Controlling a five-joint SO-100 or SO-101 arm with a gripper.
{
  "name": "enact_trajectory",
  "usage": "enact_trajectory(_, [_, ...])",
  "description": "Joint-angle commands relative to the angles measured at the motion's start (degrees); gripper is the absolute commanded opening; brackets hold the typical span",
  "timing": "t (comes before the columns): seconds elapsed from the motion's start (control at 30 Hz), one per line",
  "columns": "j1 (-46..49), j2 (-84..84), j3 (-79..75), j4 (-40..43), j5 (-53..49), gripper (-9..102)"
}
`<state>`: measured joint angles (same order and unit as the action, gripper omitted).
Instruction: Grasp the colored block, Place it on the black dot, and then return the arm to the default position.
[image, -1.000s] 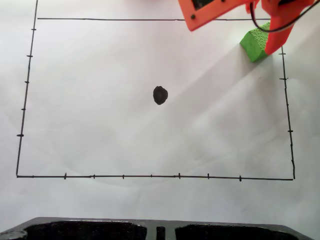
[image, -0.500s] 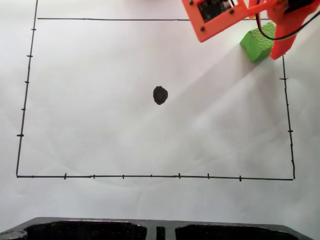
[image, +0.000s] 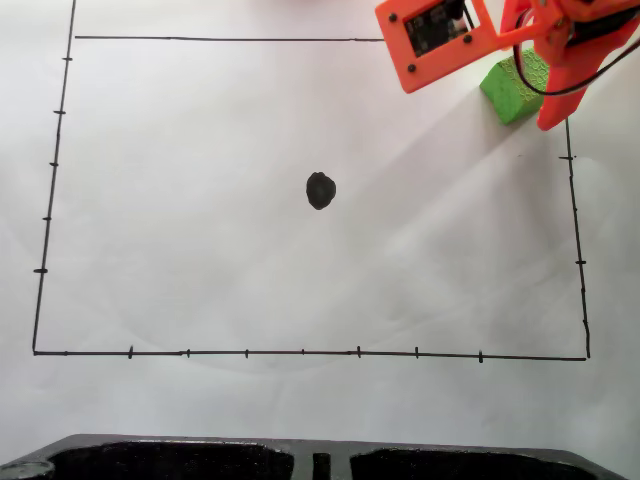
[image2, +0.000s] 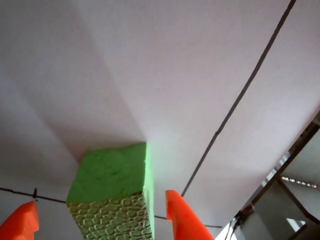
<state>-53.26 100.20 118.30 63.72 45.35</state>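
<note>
Green and crackled on top, the block (image: 508, 90) is sitting at the upper right corner of the drawn rectangle (image: 40, 200) in the fixed view, on the white paper (image: 200, 150) covering the worktop. It is lying well apart from the black dot (image: 320, 190), which is sitting near the middle of the rectangle. The orange arm (image: 440, 40) is reaching in from the top edge, partly covering the block. In the wrist view the claw (image2: 102, 220) is standing wide, one orange finger (image2: 20, 222) on each side of the block (image2: 112, 185); the right finger is just beside it, the left one showing a gap. Whether either finger is touching the block I cannot tell.
</note>
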Motion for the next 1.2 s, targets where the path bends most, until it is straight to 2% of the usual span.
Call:
enact_trajectory(0.0, [-0.4, -0.4, -2.2, -0.4, -0.2, 33])
enact_trajectory(0.77, [-0.1, -1.3, -2.3, -3.0, 0.3, 10])
enact_trajectory(1.17, [2.0, 1.1, -1.8, -3.0, -1.6, 7])
